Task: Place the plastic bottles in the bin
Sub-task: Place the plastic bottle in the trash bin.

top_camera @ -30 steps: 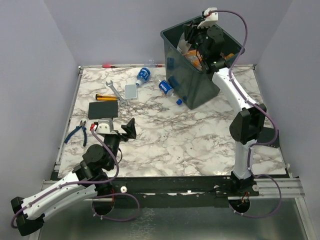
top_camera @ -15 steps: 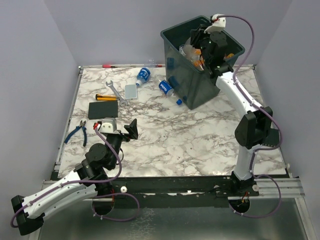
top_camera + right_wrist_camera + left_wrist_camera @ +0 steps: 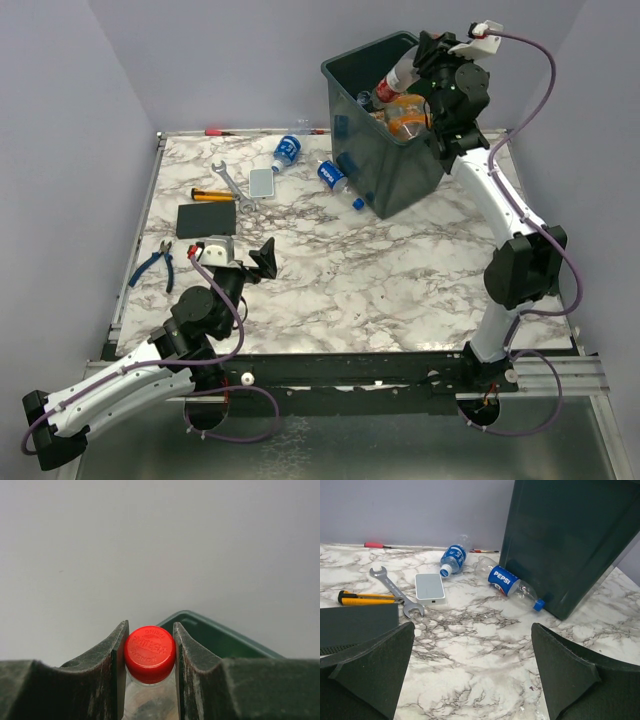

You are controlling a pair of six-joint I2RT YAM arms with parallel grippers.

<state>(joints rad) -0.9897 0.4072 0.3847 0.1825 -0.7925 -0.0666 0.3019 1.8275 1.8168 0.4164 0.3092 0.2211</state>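
Observation:
The bin (image 3: pixel 385 185) stands tilted at the back right of the table, with an orange bottle (image 3: pixel 405 115) among those inside. Above its far rim, my right gripper (image 3: pixel 425 58) is shut on the red cap (image 3: pixel 150 652) of a clear bottle (image 3: pixel 403 72), whose neck (image 3: pixel 147 700) hangs between the fingers. The bin's rim (image 3: pixel 220 630) shows just behind. Two blue-labelled plastic bottles (image 3: pixel 288 152) (image 3: pixel 335 178) lie on the marble left of the bin, the nearer a Pepsi bottle (image 3: pixel 507 581) beside the bin wall (image 3: pixel 570 540). My left gripper (image 3: pixel 245 262) hovers open and empty (image 3: pixel 472 650) near the front left.
Left of the bottles lie a wrench (image 3: pixel 228 180), a light grey slab (image 3: pixel 262 182), a yellow knife (image 3: pixel 212 196) and a black slab (image 3: pixel 206 219). Blue-handled pliers (image 3: pixel 152 262) rest by the left edge. A red pen (image 3: pixel 218 131) lies along the back wall.
My right gripper has risen from inside the bin and swung right, lifting the red-capped bottle above the rim. The left arm stayed in place, still open.

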